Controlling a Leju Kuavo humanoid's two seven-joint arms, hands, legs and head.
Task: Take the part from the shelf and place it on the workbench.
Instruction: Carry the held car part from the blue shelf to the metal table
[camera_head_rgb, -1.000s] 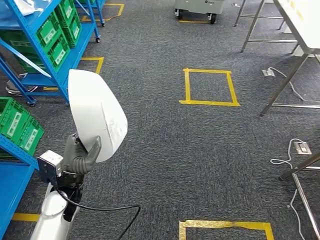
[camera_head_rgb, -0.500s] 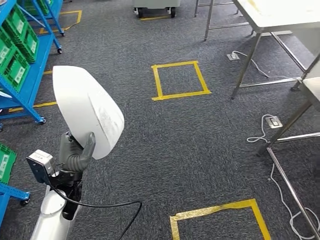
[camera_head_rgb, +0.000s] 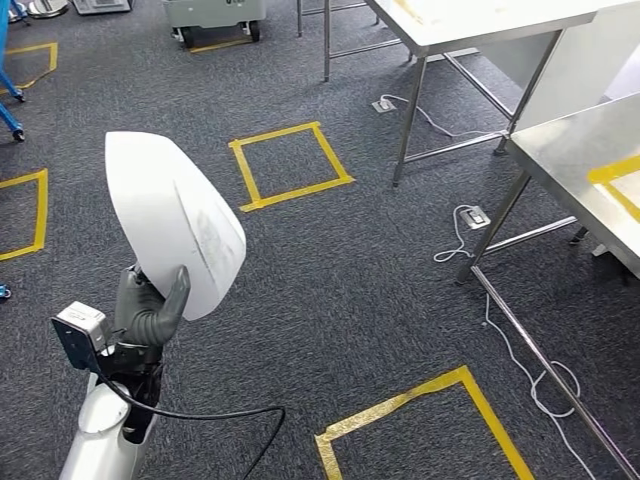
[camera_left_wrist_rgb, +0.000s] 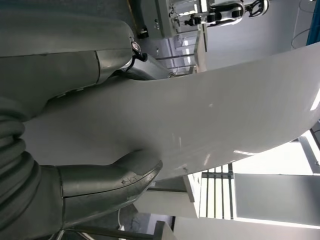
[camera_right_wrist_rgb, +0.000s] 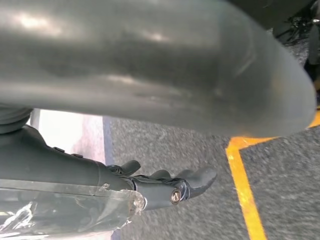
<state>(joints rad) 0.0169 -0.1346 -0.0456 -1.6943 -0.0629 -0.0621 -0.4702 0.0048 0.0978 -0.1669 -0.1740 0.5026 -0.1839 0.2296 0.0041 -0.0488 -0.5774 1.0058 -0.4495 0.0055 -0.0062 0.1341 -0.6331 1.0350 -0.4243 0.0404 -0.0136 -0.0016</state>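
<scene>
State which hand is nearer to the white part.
Left. The left hand grips the white part from below; the right hand hangs empty over the carpet, apart from it.

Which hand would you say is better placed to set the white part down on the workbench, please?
Left. The left hand already grips the white part, thumb across its face, and the workbench lies ahead to the right. The right hand hangs empty over the carpet.

yellow tape squares (camera_head_rgb: 290, 165), floor cables (camera_head_rgb: 521, 350)
</scene>
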